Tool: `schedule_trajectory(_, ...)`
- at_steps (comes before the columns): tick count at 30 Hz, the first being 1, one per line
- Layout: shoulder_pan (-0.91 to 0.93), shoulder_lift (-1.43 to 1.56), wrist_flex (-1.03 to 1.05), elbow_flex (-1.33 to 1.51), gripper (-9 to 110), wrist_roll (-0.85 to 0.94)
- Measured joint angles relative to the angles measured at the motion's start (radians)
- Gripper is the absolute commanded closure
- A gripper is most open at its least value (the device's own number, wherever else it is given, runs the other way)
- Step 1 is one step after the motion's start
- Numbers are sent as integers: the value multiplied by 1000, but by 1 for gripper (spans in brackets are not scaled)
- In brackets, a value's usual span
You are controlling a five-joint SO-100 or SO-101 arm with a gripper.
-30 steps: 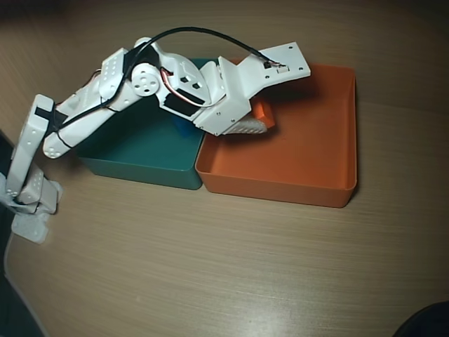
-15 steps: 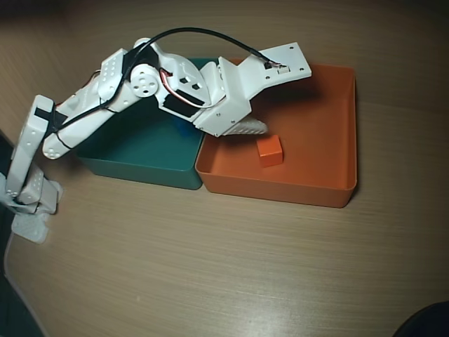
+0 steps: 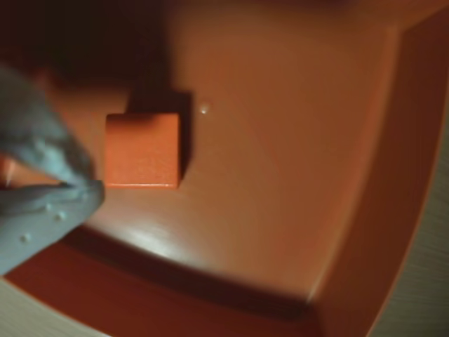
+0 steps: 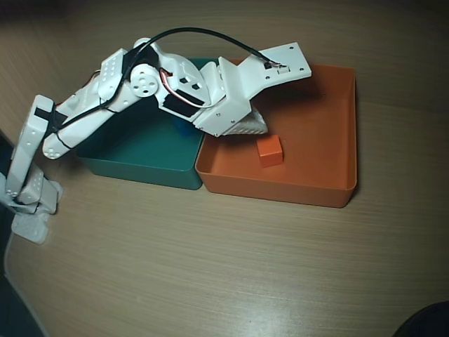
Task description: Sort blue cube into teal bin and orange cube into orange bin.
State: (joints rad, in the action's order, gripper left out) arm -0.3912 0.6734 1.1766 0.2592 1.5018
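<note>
Now orange cube (image 4: 269, 151) is seen lying flat in orange bin (image 4: 330, 189). Gripper (image 4: 251, 126) is held just above, empty; it is nearly shut. Bit of blue (image 4: 184, 128) is glimpsed in teal bin (image 4: 137, 168).

I stand on a wooden tabletop (image 4: 231, 267) with a pale tan surface and fine grain lines running left to right in the overhead view. The light falls mostly on the near and middle part of the wood, and the far edge sinks into shadow. A dark area (image 4: 14, 309) shows beyond the table's rounded near-left edge, too dim to make out. A dark rounded shape (image 4: 426, 321) sits at the near-right corner; I cannot tell what it is.
</note>
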Motion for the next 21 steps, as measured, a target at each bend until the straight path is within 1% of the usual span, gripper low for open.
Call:
schedule_trajectory(6,35,11,2,0,106,0)
schedule_trajectory(11,114,135,2,9,106,0)
schedule_trajectory(17,242,405,2,258,106,12)
schedule_trajectory(21,322,583,0,486,106,92)
